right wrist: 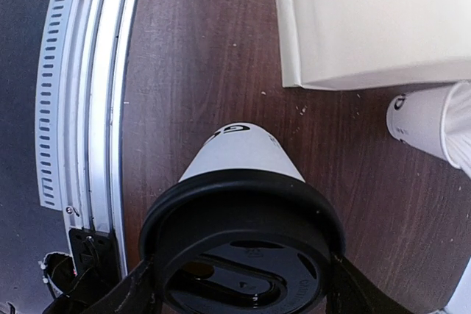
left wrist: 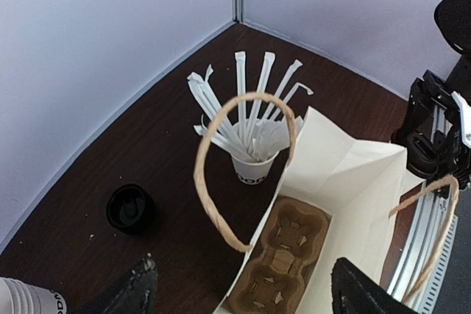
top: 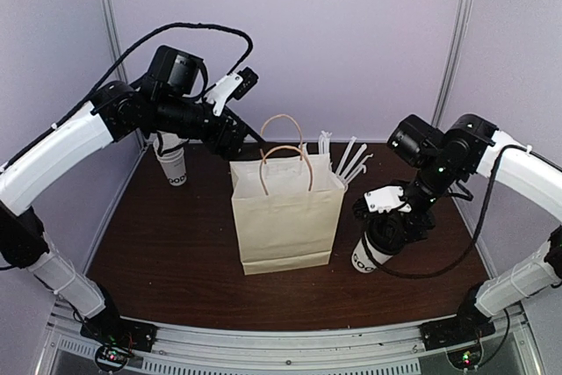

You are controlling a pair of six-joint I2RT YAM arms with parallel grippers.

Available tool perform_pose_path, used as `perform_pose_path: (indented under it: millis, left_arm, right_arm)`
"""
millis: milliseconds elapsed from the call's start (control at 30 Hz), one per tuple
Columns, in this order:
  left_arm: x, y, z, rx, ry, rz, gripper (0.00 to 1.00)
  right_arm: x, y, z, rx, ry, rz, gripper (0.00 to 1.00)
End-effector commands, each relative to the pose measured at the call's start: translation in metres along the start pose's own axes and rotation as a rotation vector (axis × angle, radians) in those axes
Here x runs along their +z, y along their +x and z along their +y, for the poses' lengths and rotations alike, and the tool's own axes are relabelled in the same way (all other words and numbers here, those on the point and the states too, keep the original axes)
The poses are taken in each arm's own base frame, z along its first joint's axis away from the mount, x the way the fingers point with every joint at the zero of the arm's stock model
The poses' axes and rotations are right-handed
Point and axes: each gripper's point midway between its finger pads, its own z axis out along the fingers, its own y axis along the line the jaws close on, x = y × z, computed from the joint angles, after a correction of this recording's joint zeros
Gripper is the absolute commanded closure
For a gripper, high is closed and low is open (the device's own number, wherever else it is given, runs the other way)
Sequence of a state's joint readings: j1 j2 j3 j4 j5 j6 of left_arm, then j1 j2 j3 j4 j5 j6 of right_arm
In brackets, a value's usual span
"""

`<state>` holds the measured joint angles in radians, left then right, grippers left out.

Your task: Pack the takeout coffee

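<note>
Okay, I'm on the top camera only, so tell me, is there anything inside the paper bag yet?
Observer: The left wrist view shows a brown cup carrier lying on the bottom of the paper bag, with no cup in it.
Operator: Where do the right gripper's fingers sit on the coffee?
Observer: In the right wrist view the right gripper straddles the black dome lid of the takeout coffee, one finger on each side. I can't confirm contact.
Operator: Anything hidden at the back left?
Observer: A loose black lid lies on the table near the stack of cups.
</note>
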<state>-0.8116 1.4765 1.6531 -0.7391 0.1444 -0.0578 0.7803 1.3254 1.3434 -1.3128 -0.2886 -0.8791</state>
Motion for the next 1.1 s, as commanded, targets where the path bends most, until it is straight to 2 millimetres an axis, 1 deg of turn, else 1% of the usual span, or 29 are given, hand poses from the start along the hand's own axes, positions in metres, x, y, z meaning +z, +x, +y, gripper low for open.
perform_pose_path:
  millis: [0,100,233,333,467,533,600,667,800,933,1000,1067]
  left_arm:
    - [0.022,-0.011,-0.002,0.008,0.089,0.027,0.21]
    - [0.037,-0.007,-0.003,0.008,0.133,0.064,0.24]
    - [0.051,0.003,-0.003,-0.004,0.18,0.116,0.34]
    - [0.057,0.009,-0.003,0.009,0.206,0.139,0.36]
    - [0.057,0.015,-0.005,0.007,0.26,0.161,0.39]
    - [0.059,0.02,-0.004,0.0,0.272,0.186,0.45]
    - [0.062,0.025,-0.003,-0.004,0.281,0.207,0.54]
    - [0.063,0.027,-0.004,-0.008,0.295,0.211,0.6]
    - [0.069,0.032,-0.003,-0.005,0.296,0.23,0.64]
    - [0.072,0.034,-0.002,0.004,0.297,0.251,0.69]
    - [0.072,0.033,-0.004,0.009,0.313,0.253,0.75]
    - [0.07,0.031,-0.007,0.013,0.33,0.25,0.82]
  right_arm:
    - [-0.032,0.004,-0.005,0.091,0.001,-0.076,0.31]
    - [-0.052,0.009,-0.015,0.127,0.056,-0.099,0.31]
    - [-0.076,0.015,-0.03,0.176,0.133,-0.128,0.31]
    - [-0.099,0.009,-0.045,0.205,0.207,-0.198,0.31]
    - [-0.134,-0.006,-0.064,0.203,0.294,-0.276,0.3]
    - [-0.148,-0.013,-0.072,0.199,0.329,-0.311,0.3]
    - [-0.159,-0.022,-0.078,0.199,0.347,-0.353,0.3]
    - [-0.171,-0.032,-0.079,0.19,0.35,-0.406,0.29]
    - [-0.193,-0.051,-0.085,0.185,0.372,-0.502,0.28]
    - [-0.22,-0.074,-0.081,0.156,0.363,-0.623,0.28]
    - [-0.228,-0.083,-0.079,0.147,0.343,-0.668,0.28]
    - [-0.23,-0.091,-0.078,0.138,0.317,-0.697,0.28]
